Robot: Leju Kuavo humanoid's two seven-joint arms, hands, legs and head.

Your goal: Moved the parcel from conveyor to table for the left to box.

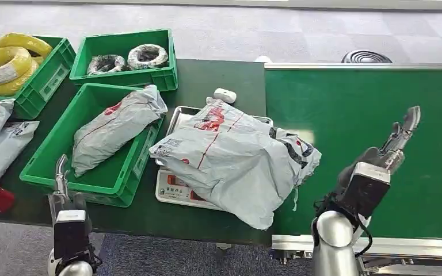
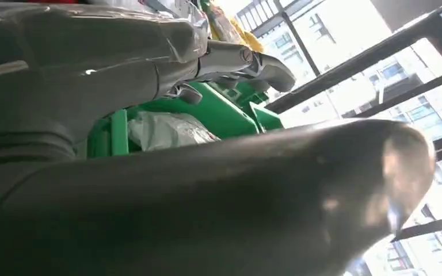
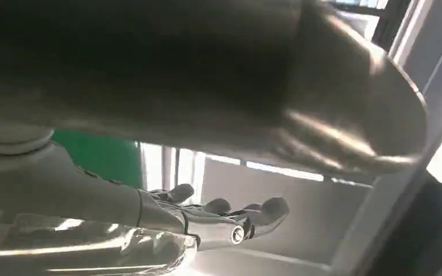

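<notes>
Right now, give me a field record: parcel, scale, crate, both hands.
parcel: grey bag lying on the scale, one end overhanging the conveyor
scale: white tray scale on the dark table, mostly covered
crate: green crate beside the scale, holding another grey bag
left hand: at the crate's near edge, holding nothing
right hand: over the conveyor, fingers extended, holding nothing

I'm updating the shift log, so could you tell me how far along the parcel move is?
Done: the large grey parcel is off the conveyor and lies on the scale on the table. In hand: nothing; the right hand is open above the belt. Left: the left hand, empty by the green box, has not yet boxed it.
</notes>
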